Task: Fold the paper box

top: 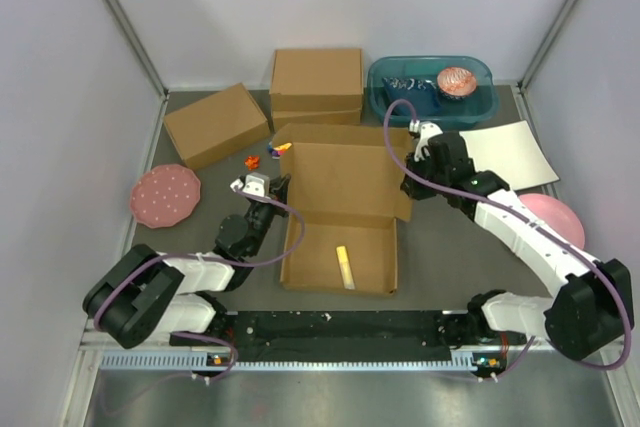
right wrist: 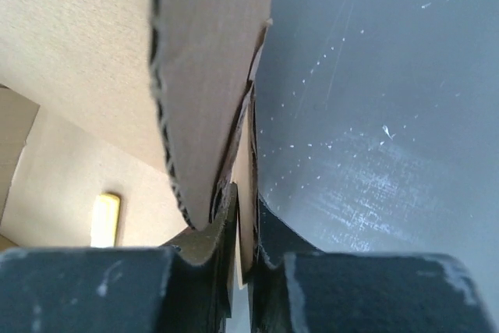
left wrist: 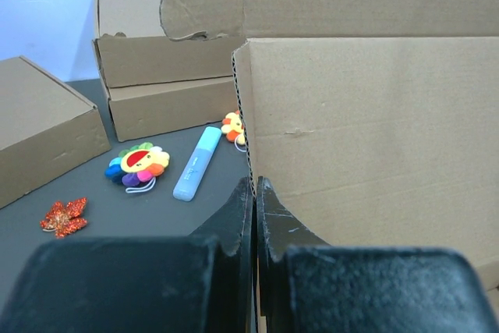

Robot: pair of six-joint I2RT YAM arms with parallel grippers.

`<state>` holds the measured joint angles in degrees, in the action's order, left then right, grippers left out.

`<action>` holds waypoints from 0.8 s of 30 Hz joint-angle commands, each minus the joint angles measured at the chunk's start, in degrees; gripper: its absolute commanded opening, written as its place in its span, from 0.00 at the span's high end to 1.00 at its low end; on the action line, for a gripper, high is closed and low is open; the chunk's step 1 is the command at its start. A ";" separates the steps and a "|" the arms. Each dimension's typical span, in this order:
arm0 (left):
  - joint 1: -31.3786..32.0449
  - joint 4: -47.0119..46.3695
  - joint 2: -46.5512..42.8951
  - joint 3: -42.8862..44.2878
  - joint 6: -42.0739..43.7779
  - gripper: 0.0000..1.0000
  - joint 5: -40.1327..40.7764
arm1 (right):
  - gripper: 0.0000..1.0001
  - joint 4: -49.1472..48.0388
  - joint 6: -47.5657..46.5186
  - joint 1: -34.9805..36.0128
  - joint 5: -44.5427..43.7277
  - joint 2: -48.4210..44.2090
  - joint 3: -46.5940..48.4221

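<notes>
Left gripper point(left wrist: 255, 193) pinches the paper box point(left wrist: 374, 138) by its edge
Flower toy point(left wrist: 138, 164) and blue marker point(left wrist: 196, 163) lie beside it; stacked boxes point(left wrist: 168, 76) stand toward the worktop's far edge

left arm point(top: 170, 292): base at the near edge, elbow folded low and out to the left, forearm reaching forward and to the right.
left gripper point(top: 262, 187): held well above the table, fingers point(left wrist: 234, 220) nearly together, pinching a wall edge of the box point(top: 345, 182).
right arm point(top: 520, 232): elbow at the far right, white forearm stretched forward and to the left.
right gripper point(top: 408, 182): fingers point(right wrist: 214, 232) clamped on a cardboard wall at the box's right side.
</notes>
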<state>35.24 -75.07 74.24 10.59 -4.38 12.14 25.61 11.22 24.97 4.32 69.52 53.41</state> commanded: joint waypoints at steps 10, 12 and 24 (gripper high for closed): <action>0.26 36.79 -23.15 14.68 0.43 0.48 7.88 | 1.00 -6.00 -2.26 -0.01 -4.14 -7.02 -4.36; 0.26 51.33 -24.57 18.92 -0.09 0.41 10.52 | 1.00 -6.18 -2.61 0.43 -5.45 -7.29 -4.63; -7.11 99.83 -18.87 46.00 -2.65 0.21 -18.80 | 1.00 -5.22 -3.49 2.10 -7.57 -8.26 -4.63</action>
<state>31.94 3.68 51.72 49.36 -5.37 10.96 21.91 9.17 26.48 -1.43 63.53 48.71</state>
